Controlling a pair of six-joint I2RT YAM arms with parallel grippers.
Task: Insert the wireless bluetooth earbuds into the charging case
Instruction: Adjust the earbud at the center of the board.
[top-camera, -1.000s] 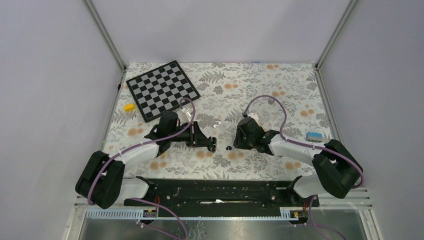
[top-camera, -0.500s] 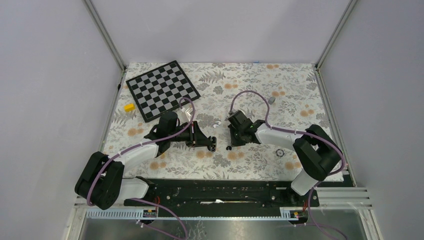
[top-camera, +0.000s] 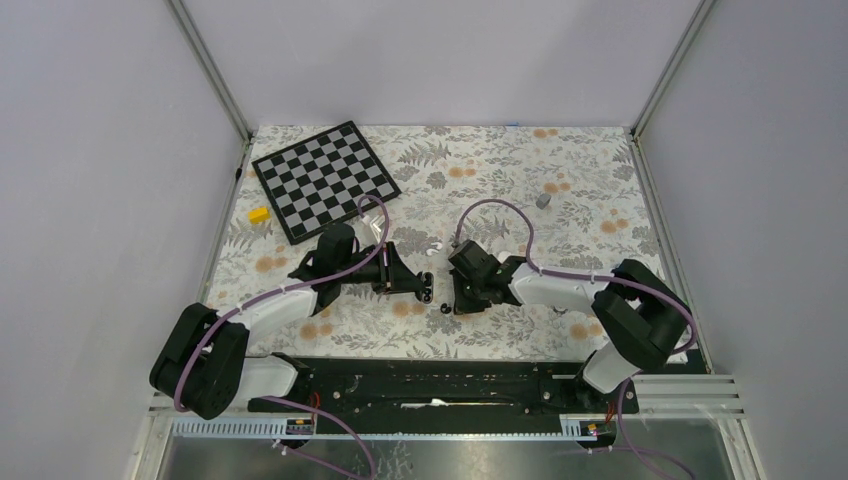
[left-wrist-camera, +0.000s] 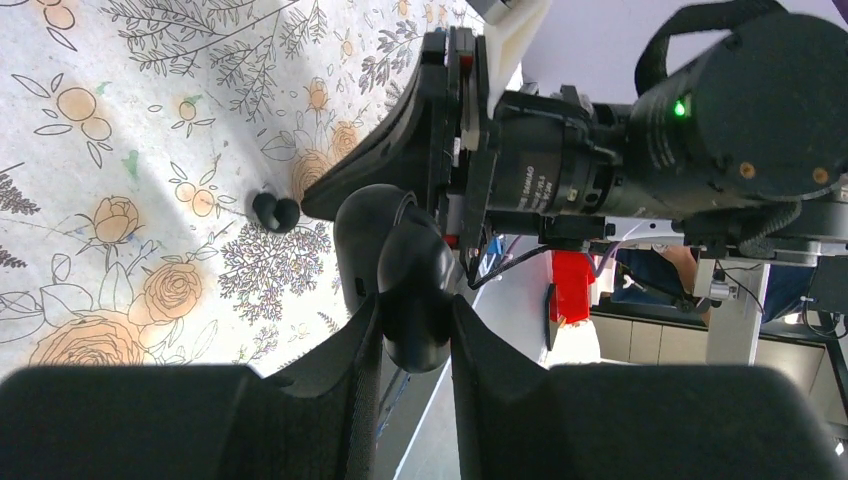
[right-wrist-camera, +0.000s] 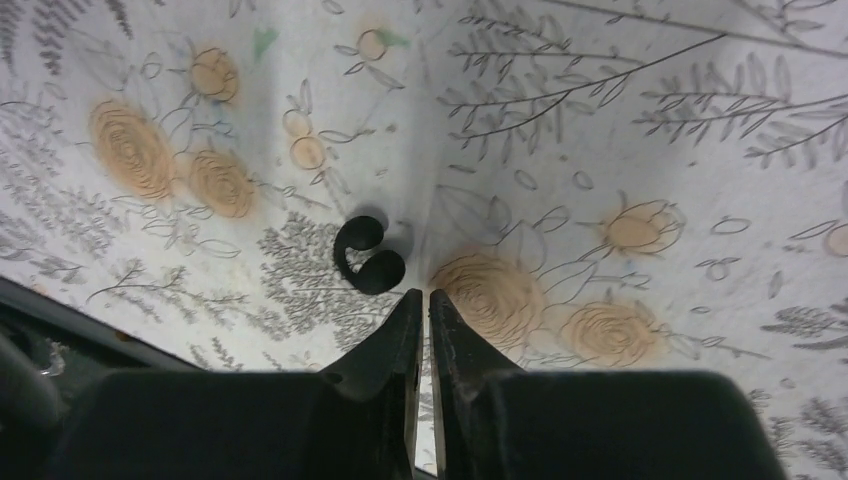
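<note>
My left gripper (left-wrist-camera: 415, 305) is shut on a black rounded charging case (left-wrist-camera: 413, 270), whose lid stands open behind it. The case hangs just above the flowered table (top-camera: 500, 170), in front of the right gripper's body. One black hooked earbud (right-wrist-camera: 368, 258) lies on the table just past my right gripper (right-wrist-camera: 420, 293) and slightly to its left. The right jaws stand together with only a thin slit and nothing between them. From above, the earbud (top-camera: 443, 306) sits between the left gripper (top-camera: 427, 290) and the right gripper (top-camera: 455, 300). The same earbud (left-wrist-camera: 275, 212) shows right of the case.
A checkered board (top-camera: 325, 180) lies at the back left, with a yellow block (top-camera: 259, 214) beside it. Just behind the left gripper lies a small white item (top-camera: 432, 246). A small grey piece (top-camera: 543, 200) sits at the back right.
The right arm swung left toward the earbud and its jaws closed. The earbud shifted slightly left and nearer. The left arm kept still with the case.
</note>
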